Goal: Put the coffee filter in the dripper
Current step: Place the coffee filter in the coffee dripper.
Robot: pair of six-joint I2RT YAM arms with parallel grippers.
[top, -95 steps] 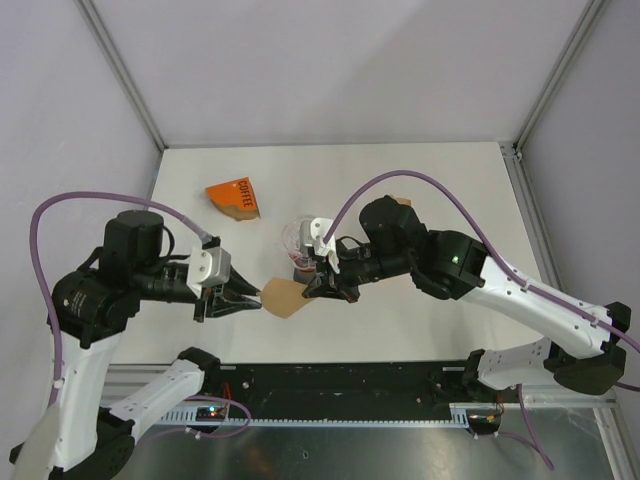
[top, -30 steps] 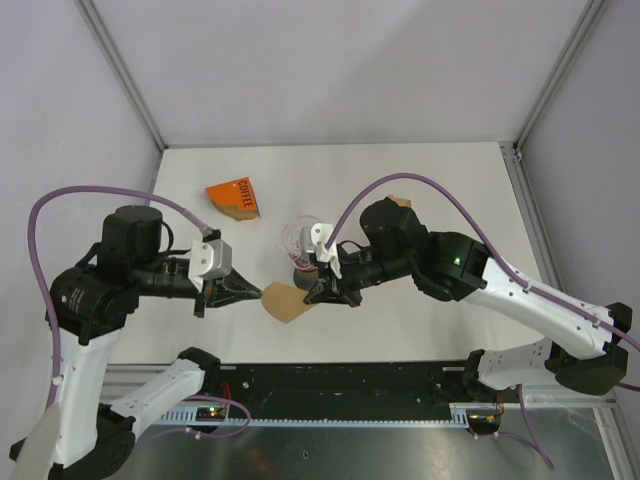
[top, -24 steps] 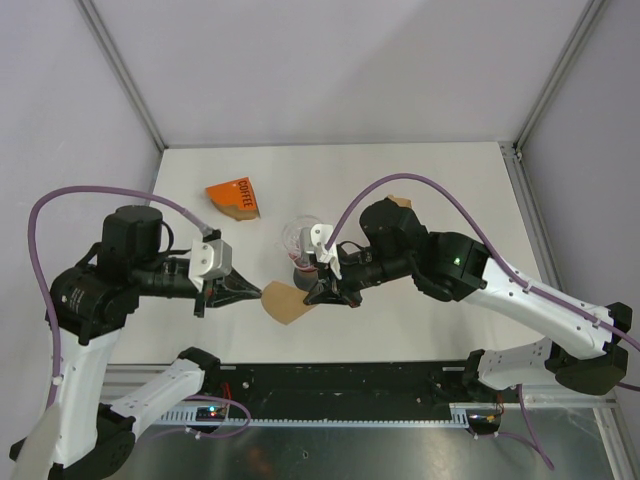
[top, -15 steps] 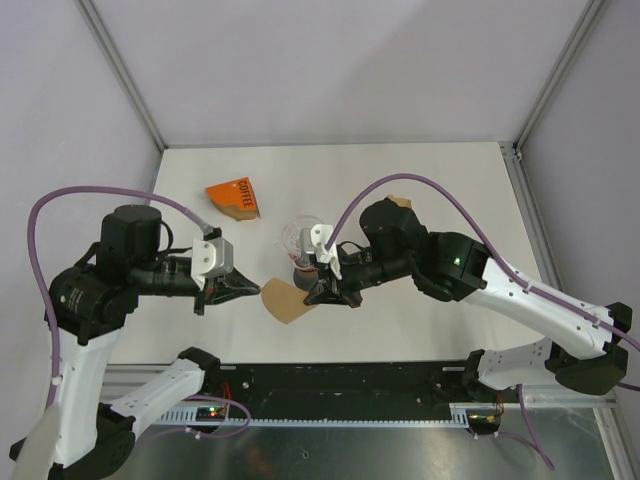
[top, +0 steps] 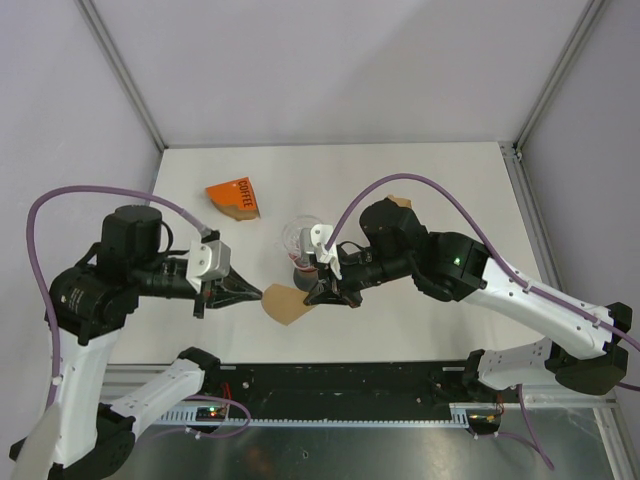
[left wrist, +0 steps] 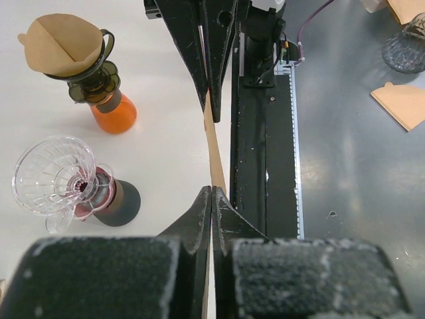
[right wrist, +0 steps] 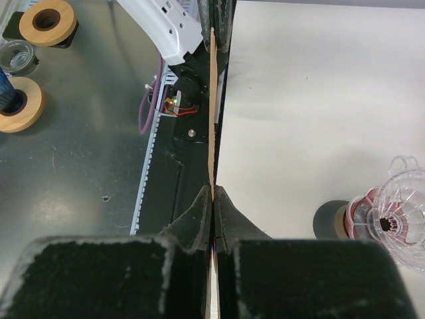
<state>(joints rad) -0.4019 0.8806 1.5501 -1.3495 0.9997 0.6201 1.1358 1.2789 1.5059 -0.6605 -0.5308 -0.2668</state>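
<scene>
A brown paper coffee filter [top: 283, 303] hangs flat between both grippers high above the table's near edge. My left gripper [top: 259, 293] is shut on its left edge and my right gripper [top: 313, 297] on its right edge. Both wrist views show the filter edge-on as a thin strip [left wrist: 214, 149] [right wrist: 211, 100] running from my own shut tips [left wrist: 211, 191] [right wrist: 212, 189] to the opposite gripper. The clear glass dripper [top: 298, 240] stands empty on a dark-based stand just behind the filter, and it also shows in the wrist views [left wrist: 50, 176] [right wrist: 402, 222].
An orange coffee box [top: 233, 198] lies at the back left. A dark dripper holding a filter sits on an orange bottle [left wrist: 99, 86], mostly hidden under the right arm in the top view. The black front rail [top: 340, 385] borders the table. Tape rolls [right wrist: 46, 20] lie beyond the edge.
Since three seconds ago the filter and both gripper tips have barely moved. Over the last second almost nothing moved; both grips hold.
</scene>
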